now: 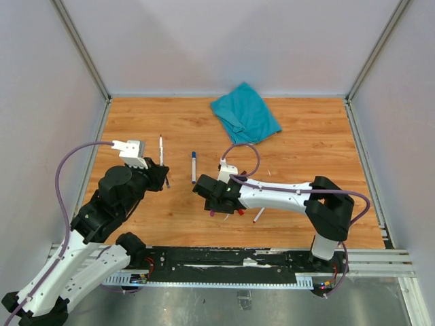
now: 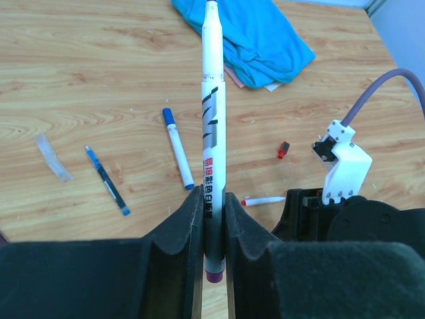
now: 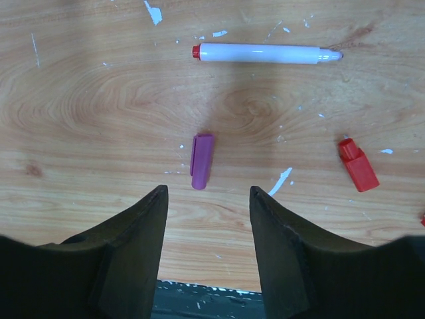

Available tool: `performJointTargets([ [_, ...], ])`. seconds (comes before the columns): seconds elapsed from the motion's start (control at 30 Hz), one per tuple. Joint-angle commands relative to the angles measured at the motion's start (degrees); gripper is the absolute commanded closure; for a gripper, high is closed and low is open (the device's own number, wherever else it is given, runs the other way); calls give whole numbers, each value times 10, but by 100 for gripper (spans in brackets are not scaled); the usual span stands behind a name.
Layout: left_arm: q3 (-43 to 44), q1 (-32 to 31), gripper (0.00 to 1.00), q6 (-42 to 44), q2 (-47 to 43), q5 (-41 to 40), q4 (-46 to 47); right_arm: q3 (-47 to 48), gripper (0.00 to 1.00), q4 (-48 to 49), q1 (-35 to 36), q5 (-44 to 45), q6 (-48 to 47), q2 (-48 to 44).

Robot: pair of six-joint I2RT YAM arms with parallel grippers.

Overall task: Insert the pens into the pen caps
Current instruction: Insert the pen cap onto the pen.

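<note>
Wooden tabletop point(image 1: 306, 149) is lying between grey walls point(image 1: 204, 41). My left gripper point(image 2: 214, 219) is pinching a white pen point(image 2: 212, 133) low on its barrel, purple end nearest me, tip pointing away. My right gripper point(image 3: 209, 193) is hovering with jaws apart and nothing between them. The purple cap point(image 3: 202, 161) is lying flat just ahead of that gap, its long axis running away from me (slightly tilted). My right arm is sitting nearer it. I am failing to make out which end is open, and from above my arm is hiding most of it.
</note>
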Motion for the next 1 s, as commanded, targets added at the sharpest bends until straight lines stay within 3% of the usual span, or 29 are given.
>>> performJointTargets([
  [0.0, -3, 3, 100, 13, -2, -4, 5, 37, 48, -58, 6, 9, 65, 36],
  [0.97, -7, 3, 100, 11, -6, -9, 6, 106, 61, -83, 2, 8, 76, 140],
])
